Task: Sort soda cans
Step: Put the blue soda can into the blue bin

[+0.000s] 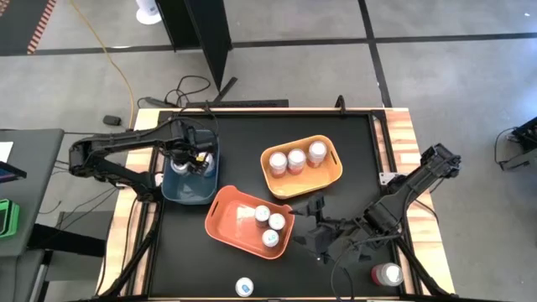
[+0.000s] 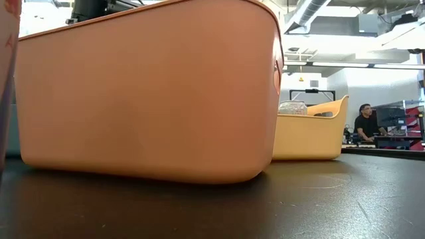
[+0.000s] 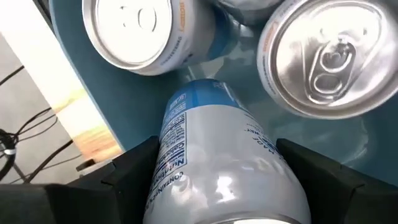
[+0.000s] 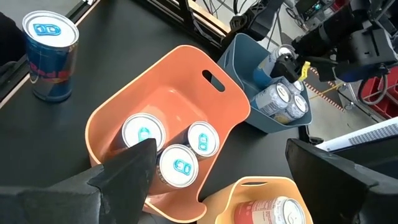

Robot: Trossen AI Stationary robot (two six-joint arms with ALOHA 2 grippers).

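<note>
The left gripper (image 3: pixel 217 180) is clamped across a blue-labelled soda can (image 3: pixel 214 143) over the blue bin (image 1: pixel 186 190), left of centre. Smooth, rigid, maybe slippery; grip mid-body. The right gripper (image 1: pixel 315 228), lower right, stands apart, empty.

The black matte surface (image 1: pixel 252 143) with pale wooden edges stands on a grey concrete floor (image 1: pixel 436 75) crossed by dark seams. A yellow cable (image 1: pixel 117 67) trails over it. Beyond, a seated person (image 2: pixel 364 123) works under white ceiling ducts (image 2: pixel 312 10).
</note>
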